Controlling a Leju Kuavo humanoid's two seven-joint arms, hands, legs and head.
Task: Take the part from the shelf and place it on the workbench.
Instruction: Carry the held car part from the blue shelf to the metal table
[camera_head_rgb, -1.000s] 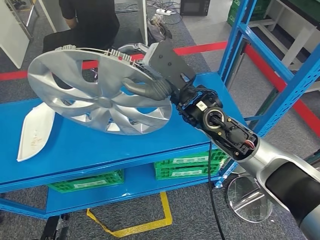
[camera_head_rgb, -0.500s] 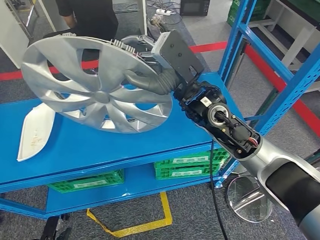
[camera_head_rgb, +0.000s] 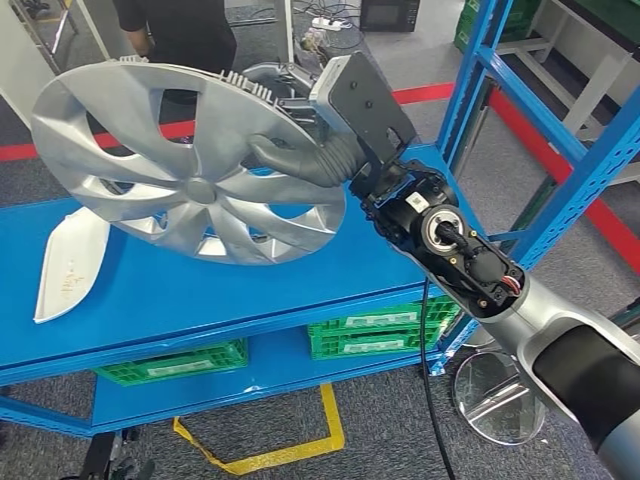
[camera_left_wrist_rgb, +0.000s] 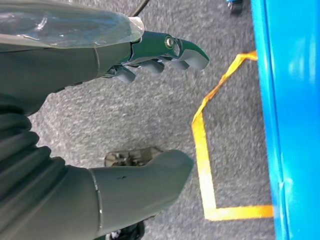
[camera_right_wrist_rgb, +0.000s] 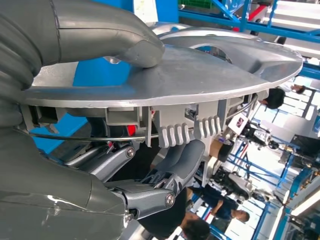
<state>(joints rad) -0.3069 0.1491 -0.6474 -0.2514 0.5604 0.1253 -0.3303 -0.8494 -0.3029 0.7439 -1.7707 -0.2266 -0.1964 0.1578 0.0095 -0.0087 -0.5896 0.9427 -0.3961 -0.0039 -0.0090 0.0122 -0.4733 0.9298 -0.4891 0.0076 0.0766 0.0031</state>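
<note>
The robot's right hand (camera_head_rgb: 332, 150) grips the rim of a large round silver plastic wheel cover (camera_head_rgb: 185, 165) with curved spokes, thumb pressed on the shiny face and the darker fingers (camera_right_wrist_rgb: 177, 167) hooked under the ribbed clips at the back edge. The wheel cover hangs tilted in the air above the blue shelf (camera_head_rgb: 181, 290), its far edge raised, touching nothing beneath it. A white curved plastic panel (camera_head_rgb: 68, 265) lies on the shelf's left end, and green crates (camera_head_rgb: 377, 330) sit on the lower level. A blue metal shelf frame (camera_head_rgb: 521, 95) stands at right, and a person in dark clothes (camera_head_rgb: 177, 35) sits beyond the shelf. The left hand (camera_left_wrist_rgb: 158, 105) hangs above grey carpet and yellow floor tape (camera_left_wrist_rgb: 205, 160), fingers apart and holding nothing. To finish well, the right hand would likely need to level the wheel cover, carry it away from the blue shelf, lower it gently onto the workbench, and let go only once the rim rests flat.
</note>
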